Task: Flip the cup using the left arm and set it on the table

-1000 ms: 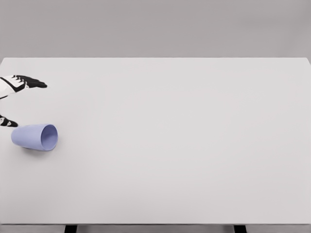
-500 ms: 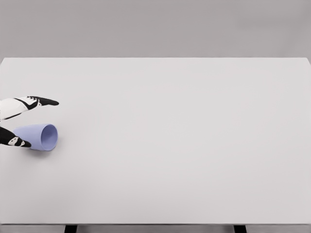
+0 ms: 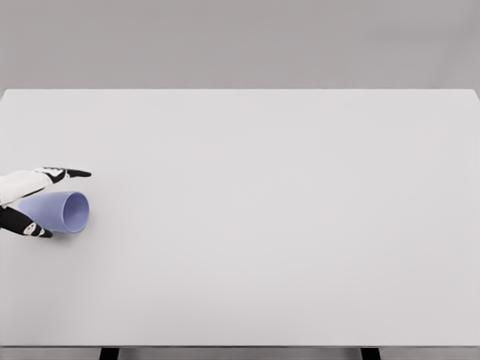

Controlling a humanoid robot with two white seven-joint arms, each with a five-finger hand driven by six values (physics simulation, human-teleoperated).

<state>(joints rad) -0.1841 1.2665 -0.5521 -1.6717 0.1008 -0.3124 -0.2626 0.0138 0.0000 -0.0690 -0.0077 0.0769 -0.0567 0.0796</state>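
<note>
I'm looking at the far left edge of the frame, mid-height: left hand (image 3: 26,201) comes in from the left border, white shell with black fingertips; one finger (image 3: 71,173) reaches right above the cup, the thumb sits below the cup's body; digits on both sides of it, close or touching, but I can't confirm a firm clamp yet; I'd call it closing, not locked.

Cup (image 3: 58,212) lies on its side just right of the palm; long axis runs left-right, closed base toward the hand, open mouth facing right and slightly toward the camera; pale lavender, smooth, matte, tapered, looks like light plastic; I'd expect it to roll if nudged off-centre.

Next move hinges on that: wrap round the body, lift, rotate so the mouth points up.

Table (image 3: 285,225): flat, plain white, matte, spans the frame to the right; right arm not visible.
</note>
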